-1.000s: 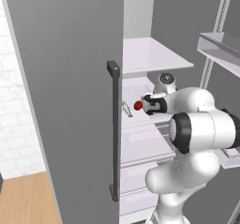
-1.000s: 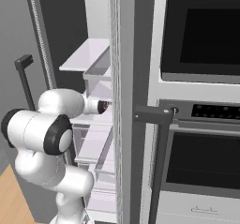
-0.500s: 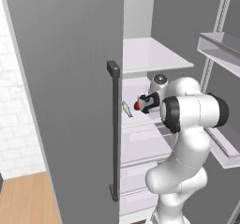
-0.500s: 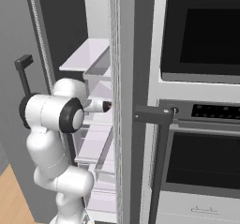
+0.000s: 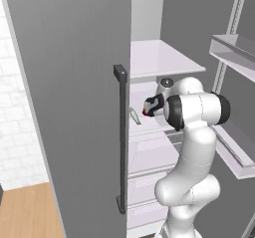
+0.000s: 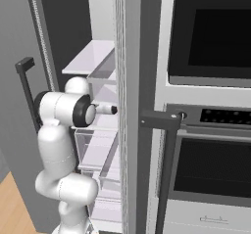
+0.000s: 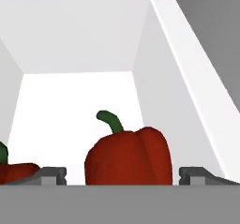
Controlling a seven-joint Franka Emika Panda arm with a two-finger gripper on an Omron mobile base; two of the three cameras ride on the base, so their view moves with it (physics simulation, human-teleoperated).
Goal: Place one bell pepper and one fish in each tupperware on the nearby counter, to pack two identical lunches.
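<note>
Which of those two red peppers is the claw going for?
The whole bell pepper sitting between the open gripper fingertips; the other pepper lies off beyond one fingertip, at the picture's edge.

Two base views flanking the arm (image 5: 191,147) — hand view close inside the fridge (image 5: 149,62).

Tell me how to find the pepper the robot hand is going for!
Look inside the open fridge, on the white shelf where the arm reaches in. A red bell pepper with a curled green stem stands between the two dark fingertips. The other pepper peeks in at the left edge, outside the fingertips.
</note>
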